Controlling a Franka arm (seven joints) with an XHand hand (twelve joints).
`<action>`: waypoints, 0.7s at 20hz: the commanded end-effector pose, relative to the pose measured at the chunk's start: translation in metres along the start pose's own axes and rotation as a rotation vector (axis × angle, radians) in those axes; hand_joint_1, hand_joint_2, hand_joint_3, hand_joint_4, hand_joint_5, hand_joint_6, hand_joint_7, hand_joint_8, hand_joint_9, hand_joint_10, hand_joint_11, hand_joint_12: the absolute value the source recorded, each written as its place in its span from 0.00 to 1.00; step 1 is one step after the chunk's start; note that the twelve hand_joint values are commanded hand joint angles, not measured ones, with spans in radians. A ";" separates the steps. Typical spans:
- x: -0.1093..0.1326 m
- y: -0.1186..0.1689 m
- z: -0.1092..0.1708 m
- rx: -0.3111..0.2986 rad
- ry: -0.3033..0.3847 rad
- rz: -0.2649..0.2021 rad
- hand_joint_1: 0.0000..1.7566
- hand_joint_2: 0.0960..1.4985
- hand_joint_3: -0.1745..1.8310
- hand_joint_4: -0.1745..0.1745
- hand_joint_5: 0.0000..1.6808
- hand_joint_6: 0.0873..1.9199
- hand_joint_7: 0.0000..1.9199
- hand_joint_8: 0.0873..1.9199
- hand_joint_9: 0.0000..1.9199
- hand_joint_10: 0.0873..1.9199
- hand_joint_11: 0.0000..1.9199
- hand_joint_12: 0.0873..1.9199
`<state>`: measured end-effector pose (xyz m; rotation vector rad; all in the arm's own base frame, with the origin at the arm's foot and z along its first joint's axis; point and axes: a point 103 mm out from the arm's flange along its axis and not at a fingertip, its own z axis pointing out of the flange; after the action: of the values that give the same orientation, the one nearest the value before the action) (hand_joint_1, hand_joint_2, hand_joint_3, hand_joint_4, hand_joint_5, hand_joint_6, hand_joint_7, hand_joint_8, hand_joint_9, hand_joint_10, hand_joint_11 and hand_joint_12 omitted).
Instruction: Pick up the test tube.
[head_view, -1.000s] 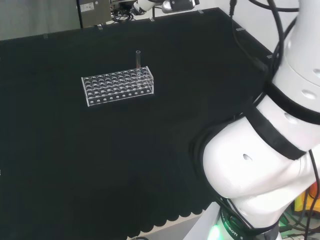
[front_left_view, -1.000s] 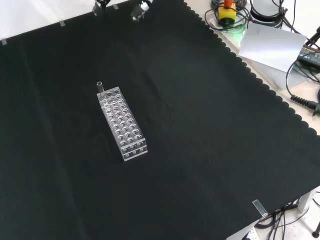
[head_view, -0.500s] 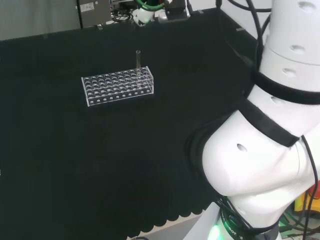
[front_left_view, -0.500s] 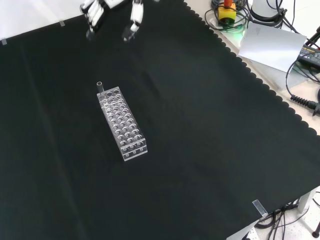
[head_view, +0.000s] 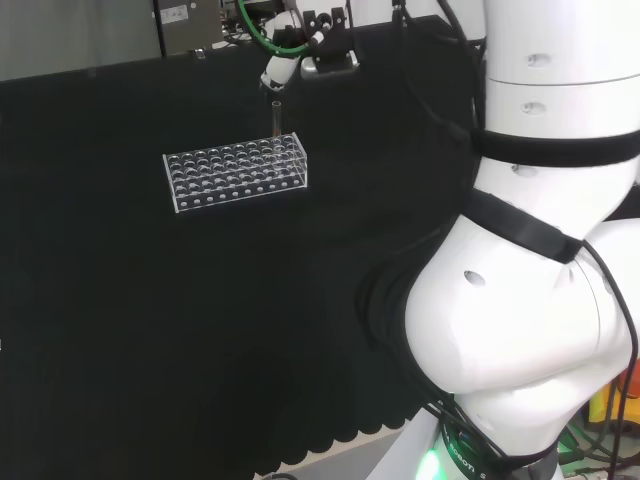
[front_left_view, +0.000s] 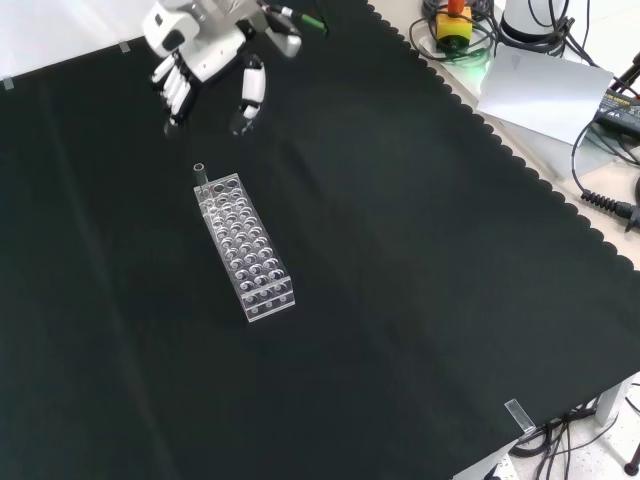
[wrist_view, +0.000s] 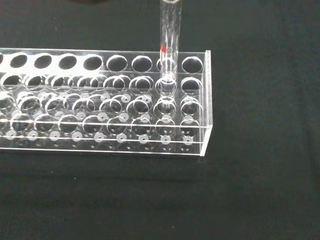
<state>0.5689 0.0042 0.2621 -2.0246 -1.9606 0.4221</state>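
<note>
You are reaching in. The hand (front_left_view: 205, 62) hangs near the test tube (front_left_view: 199, 173), fingers spread and holding nothing. The tube stands upright at one end of the clear rack (front_left_view: 245, 245). Next, lower and pinch the tube's top.

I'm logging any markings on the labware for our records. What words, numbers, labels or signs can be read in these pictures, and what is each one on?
No readable text on the task's things.
Test tube: no words or numbers; only a small red mark on the glass, not legible as a sign.
Rack: clear, with no label or numbering visible.
Hand: no legible marking.
Grey box beyond the cloth, head view: carries a small white label, too small to read.
</note>
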 end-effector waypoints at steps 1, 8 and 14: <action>0.010 0.032 0.020 0.040 -0.050 0.006 0.48 0.46 0.34 0.08 0.29 0.06 0.28 0.43 0.23 0.42 0.06 0.80; 0.010 0.047 0.037 0.073 -0.086 0.015 0.53 0.40 0.41 0.11 0.25 0.15 0.31 0.43 0.25 0.41 0.07 0.79; 0.006 0.052 0.049 0.086 -0.127 0.018 0.54 0.39 0.42 0.14 0.26 0.22 0.36 0.42 0.28 0.40 0.08 0.78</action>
<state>0.5974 0.0109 0.2016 -2.0048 -1.9560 0.6035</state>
